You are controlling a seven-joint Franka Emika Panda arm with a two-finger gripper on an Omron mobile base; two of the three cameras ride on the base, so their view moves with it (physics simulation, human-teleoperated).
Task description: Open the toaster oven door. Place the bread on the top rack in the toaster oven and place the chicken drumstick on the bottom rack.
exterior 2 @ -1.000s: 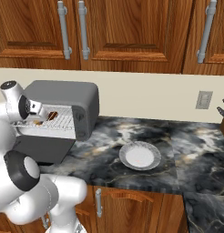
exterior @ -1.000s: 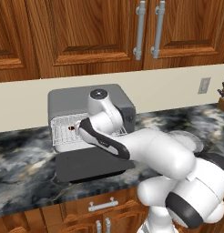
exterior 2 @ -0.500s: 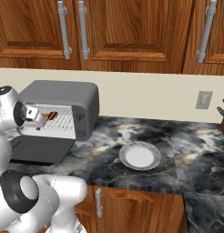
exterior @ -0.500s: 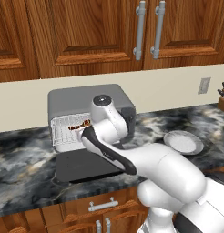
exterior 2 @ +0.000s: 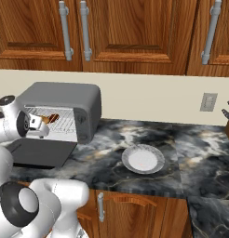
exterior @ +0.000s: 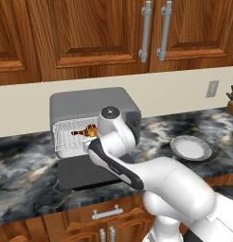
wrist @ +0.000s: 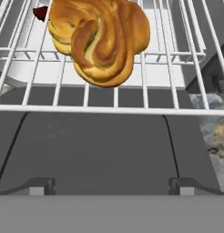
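Bread laid on the upper wire rack of the opened toaster oven

The bread is seen resting on the top rack inside the toaster oven, whose door is dropped flat over the worktop; the claw is held apart before the opening, gripping nothing

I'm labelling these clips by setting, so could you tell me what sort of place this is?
A home kitchen, by the look of it: wooden cabinets hang above a dark marbled countertop, which carries a toaster oven with bread on its rack and a plate.
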